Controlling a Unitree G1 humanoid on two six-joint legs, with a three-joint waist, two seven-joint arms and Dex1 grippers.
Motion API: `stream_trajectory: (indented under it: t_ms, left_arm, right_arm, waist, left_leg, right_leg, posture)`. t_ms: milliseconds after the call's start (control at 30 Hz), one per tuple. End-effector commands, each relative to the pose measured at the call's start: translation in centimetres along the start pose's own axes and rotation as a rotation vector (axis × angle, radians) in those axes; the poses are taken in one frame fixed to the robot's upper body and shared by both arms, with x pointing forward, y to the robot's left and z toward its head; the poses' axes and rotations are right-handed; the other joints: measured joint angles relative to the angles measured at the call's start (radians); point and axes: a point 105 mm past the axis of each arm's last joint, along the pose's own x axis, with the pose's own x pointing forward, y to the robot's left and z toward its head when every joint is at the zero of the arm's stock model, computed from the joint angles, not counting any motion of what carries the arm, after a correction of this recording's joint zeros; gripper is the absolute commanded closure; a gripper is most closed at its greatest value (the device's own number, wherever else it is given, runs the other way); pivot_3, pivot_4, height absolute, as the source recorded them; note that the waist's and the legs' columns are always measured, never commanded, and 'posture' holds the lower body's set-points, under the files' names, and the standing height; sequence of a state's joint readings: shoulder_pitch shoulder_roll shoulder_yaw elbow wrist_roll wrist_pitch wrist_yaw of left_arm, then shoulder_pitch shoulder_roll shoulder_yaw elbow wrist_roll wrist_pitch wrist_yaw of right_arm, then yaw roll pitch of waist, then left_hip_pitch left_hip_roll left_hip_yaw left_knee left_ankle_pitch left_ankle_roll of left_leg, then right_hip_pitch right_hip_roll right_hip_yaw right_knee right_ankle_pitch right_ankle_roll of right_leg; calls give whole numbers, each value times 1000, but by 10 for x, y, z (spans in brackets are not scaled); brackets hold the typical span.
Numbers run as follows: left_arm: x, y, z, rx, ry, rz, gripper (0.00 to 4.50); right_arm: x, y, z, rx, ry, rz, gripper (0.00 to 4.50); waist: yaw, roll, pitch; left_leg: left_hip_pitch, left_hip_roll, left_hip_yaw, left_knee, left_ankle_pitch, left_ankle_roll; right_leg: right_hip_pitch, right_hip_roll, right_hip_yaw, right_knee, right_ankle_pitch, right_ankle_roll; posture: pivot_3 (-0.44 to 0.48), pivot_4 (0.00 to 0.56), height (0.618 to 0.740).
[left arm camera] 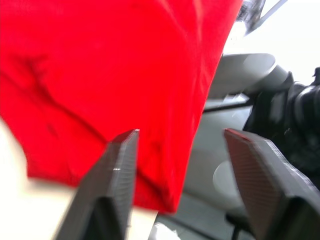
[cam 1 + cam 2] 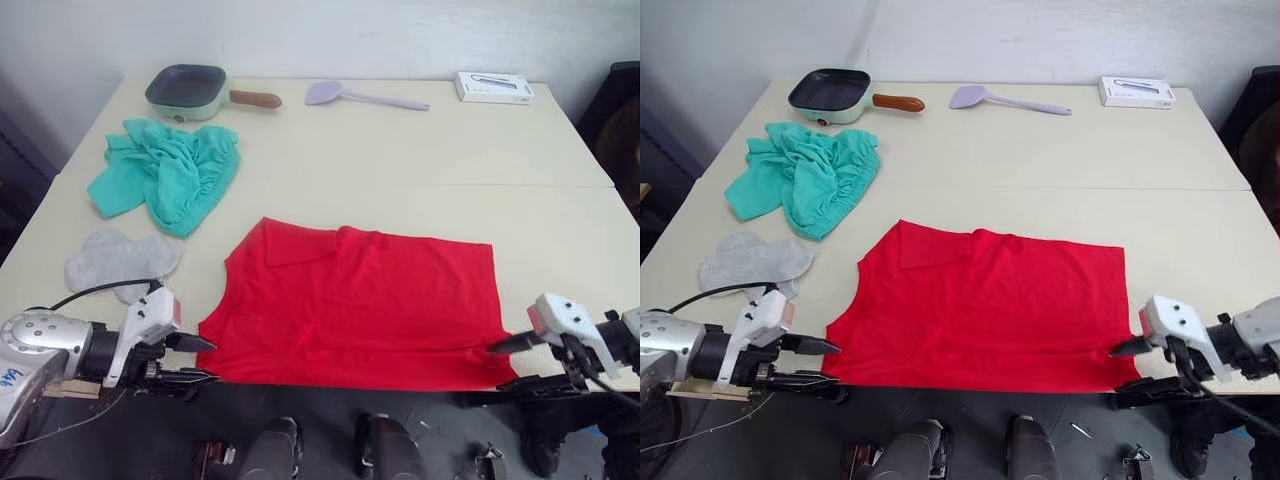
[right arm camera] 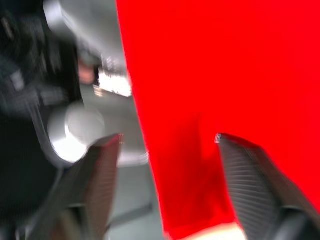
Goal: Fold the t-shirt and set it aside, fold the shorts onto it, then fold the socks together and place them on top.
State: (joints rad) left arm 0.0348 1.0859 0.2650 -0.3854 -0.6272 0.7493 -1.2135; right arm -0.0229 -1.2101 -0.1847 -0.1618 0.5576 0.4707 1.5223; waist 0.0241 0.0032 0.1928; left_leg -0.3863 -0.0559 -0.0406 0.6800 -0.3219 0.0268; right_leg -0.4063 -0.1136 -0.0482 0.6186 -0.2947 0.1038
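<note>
The t-shirt (image 2: 365, 305) lies flat at the surface's (image 2: 420, 150) 6 o'clock edge, with the shorts (image 2: 168, 172) bunched at 10 o'clock and the socks (image 2: 118, 259) just below them. Each half-open pincer brackets a near corner of the shirt: the left pincer (image 2: 197, 359) at 7 o'clock, the right pincer (image 2: 505, 362) at 5 o'clock.

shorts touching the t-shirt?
Apart. The left eye view shows bare table between the shorts and the top left corner of the t-shirt.
</note>
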Motion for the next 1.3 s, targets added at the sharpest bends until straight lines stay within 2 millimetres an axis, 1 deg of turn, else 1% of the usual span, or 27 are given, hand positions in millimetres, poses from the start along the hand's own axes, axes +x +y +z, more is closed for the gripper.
stream_trajectory:
  t_ms: [33,67,100,167,233,267,300,367,433,500,633,733,900,967,1033,1100,1133,1167,1267,1300]
  left_arm:
    - [-14,8,37,14,-115,8,456]
    - [-14,19,46,25,-144,47,143]
    - [-13,28,53,33,-159,82,13]
    - [-6,48,60,62,-158,149,13]
    - [6,69,66,104,-150,219,13]
    - [14,79,71,114,-159,238,13]
    - [20,85,75,118,-169,246,13]
    - [35,95,84,136,-185,245,13]
    - [54,104,90,189,-171,242,13]
    - [70,112,94,236,-152,244,13]
    - [99,124,110,232,-192,228,13]
    - [115,125,116,237,-202,196,13]
    - [138,123,123,266,-197,144,13]
    - [140,125,123,280,-186,153,13]
    - [134,130,120,305,-161,170,13]
    - [118,136,115,321,-135,191,13]
    - [106,137,107,322,-110,182,13]
    - [99,137,102,322,-92,174,13]
    - [83,132,87,326,-53,141,13]
    - [78,129,77,329,-28,127,13]
  right_arm:
    - [-11,-5,39,6,-137,-14,172]
    - [-11,-14,46,10,-168,-50,0]
    - [-10,-22,51,14,-189,-83,0]
    - [-7,-44,57,34,-218,-167,0]
    - [-2,-74,61,63,-237,-287,0]
    - [-1,-90,61,85,-244,-352,0]
    - [0,-102,62,105,-247,-400,0]
    - [0,-124,59,153,-246,-492,0]
    - [2,-140,54,189,-223,-559,0]
    - [1,-150,49,195,-192,-603,0]
    - [-2,-162,38,238,-163,-655,0]
    - [-5,-165,29,238,-131,-680,0]
    - [-9,-167,25,266,-151,-700,0]
    - [-11,-167,23,282,-155,-711,0]
    - [-11,-167,21,294,-158,-717,0]
    - [-11,-168,20,303,-160,-724,0]
    - [-11,-168,20,310,-164,-727,0]
    - [-11,-169,20,315,-167,-730,0]
    - [-10,-173,17,327,-165,-747,0]
    - [-10,-174,16,331,-161,-753,0]
  waist:
    - [0,0,0]
    - [0,1,0]
    - [1,1,0]
    - [0,0,0]
    - [-1,0,0]
    - [-1,0,0]
    - [-1,0,0]
    - [-1,0,0]
    - [0,0,0]
    - [1,0,0]
    - [-1,0,0]
    - [-2,0,0]
    - [-9,0,0]
    - [-11,0,0]
    - [-14,0,0]
    - [-22,0,0]
    - [-26,0,0]
    - [-30,0,0]
    - [-33,0,0]
    - [-31,0,0]
  left_leg:
    - [0,0,0,0,0,0]
    - [0,0,0,0,0,0]
    - [0,0,0,0,0,0]
    - [-1,-1,0,1,0,-1]
    - [0,-1,0,1,0,-1]
    - [-2,-2,2,1,1,0]
    - [-2,-2,2,1,2,-1]
    - [-5,-3,3,2,3,-1]
    - [-6,-3,3,2,3,-1]
    - [-8,-4,3,2,3,0]
    - [-8,-6,4,2,3,1]
    - [-8,-6,6,3,4,2]
    - [-7,-5,10,3,4,3]
    - [-7,-5,10,3,4,3]
    - [-7,-5,10,3,4,3]
    - [-6,-5,10,2,4,3]
    - [-6,-4,10,2,4,3]
    - [-6,-4,11,2,4,2]
    - [-5,-3,12,1,4,2]
    - [-5,-2,12,1,4,1]
  right_leg:
    - [0,0,0,0,0,0]
    - [0,0,0,0,0,0]
    - [0,0,0,1,0,0]
    - [-1,0,-1,1,0,0]
    - [-1,0,0,3,0,0]
    - [-4,1,0,3,0,1]
    - [-4,1,0,8,1,1]
    - [-8,1,0,9,1,1]
    - [-8,2,0,10,1,1]
    - [-9,3,-1,10,1,2]
    - [-10,5,-4,9,2,3]
    - [-10,5,-6,9,3,5]
    - [-10,5,-4,9,3,6]
    - [-10,5,-4,9,3,6]
    - [-10,5,-4,9,3,6]
    - [-10,5,-4,9,3,6]
    - [-10,5,-3,9,3,6]
    - [-10,4,-3,9,3,6]
    - [-11,4,-1,10,3,6]
    - [-11,4,-1,10,3,6]
  posture:
    - [0,150,740]
    - [0,150,740]
    - [0,150,740]
    - [0,150,740]
    - [0,150,740]
    - [0,150,740]
    - [0,150,740]
    - [0,150,740]
    - [0,150,740]
    - [0,150,740]
    - [0,150,740]
    - [0,150,740]
    - [0,150,740]
    - [0,150,740]
    - [0,150,740]
    - [0,150,740]
    - [0,150,740]
    - [0,150,740]
    - [0,150,740]
    - [0,150,740]
